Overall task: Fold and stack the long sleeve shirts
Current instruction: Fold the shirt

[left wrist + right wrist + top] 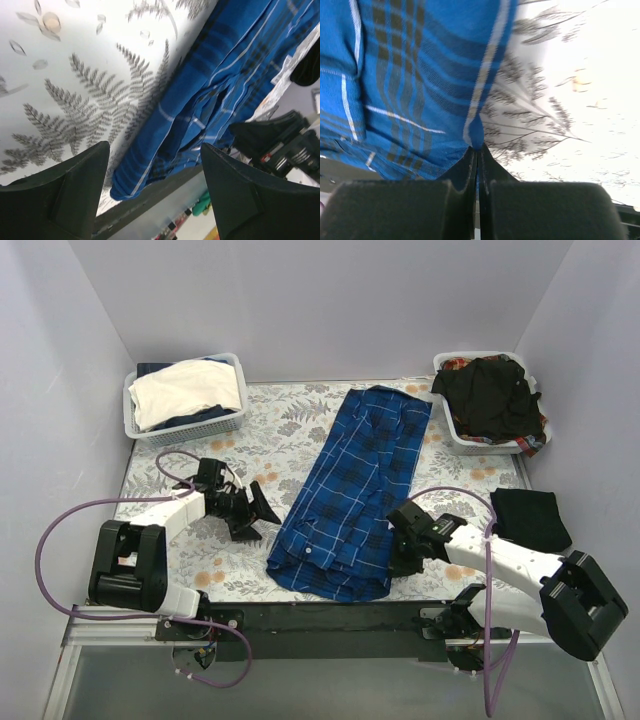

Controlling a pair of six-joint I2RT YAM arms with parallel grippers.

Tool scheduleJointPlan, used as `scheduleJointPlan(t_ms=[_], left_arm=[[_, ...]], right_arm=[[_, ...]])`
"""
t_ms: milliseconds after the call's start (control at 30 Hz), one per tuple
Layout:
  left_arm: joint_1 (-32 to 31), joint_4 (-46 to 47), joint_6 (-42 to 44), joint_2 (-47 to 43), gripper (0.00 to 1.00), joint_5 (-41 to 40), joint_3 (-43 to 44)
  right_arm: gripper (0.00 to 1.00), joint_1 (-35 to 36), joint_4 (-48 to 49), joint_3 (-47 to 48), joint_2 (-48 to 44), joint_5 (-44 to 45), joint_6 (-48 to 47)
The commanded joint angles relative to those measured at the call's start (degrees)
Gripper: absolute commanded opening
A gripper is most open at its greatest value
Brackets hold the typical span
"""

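I am pinching the blue plaid shirt (405,85) just ahead in my right end effector (476,156), left end effector (154,149) spread, probably lifting it over next.

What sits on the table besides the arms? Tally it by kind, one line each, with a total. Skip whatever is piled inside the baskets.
White lattice baskets: 2
Blue plaid shirt: 1
Black folded garment: 1
Total: 4
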Motion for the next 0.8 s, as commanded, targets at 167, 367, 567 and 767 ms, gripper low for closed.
scheduleJointPlan(t_ms=[167, 367, 567, 767], left_arm=[[-9.16, 4.12, -6.55, -0.51, 0.73, 3.12, -2.63], [-14.36, 8.53, -11.50, 3.01, 0.71, -0.22, -3.24], [-15.76, 10.02, -10.71, 6.09, 0.55, -1.19, -5.17], [-18.31, 11.70, -10.88, 8.72, 0.33, -0.84, -4.04]], right_arm=[[0.01, -6.56, -3.37, -4.79, -5.49, -1.13, 1.92], [0.01, -9.46, -4.60, -5.93, -9.01, -2.10, 2.27], [0.01, -11.31, -6.18, -6.29, -12.88, -2.01, 2.27], [0.01, -11.92, -7.86, -6.37, -15.00, -2.10, -0.62]])
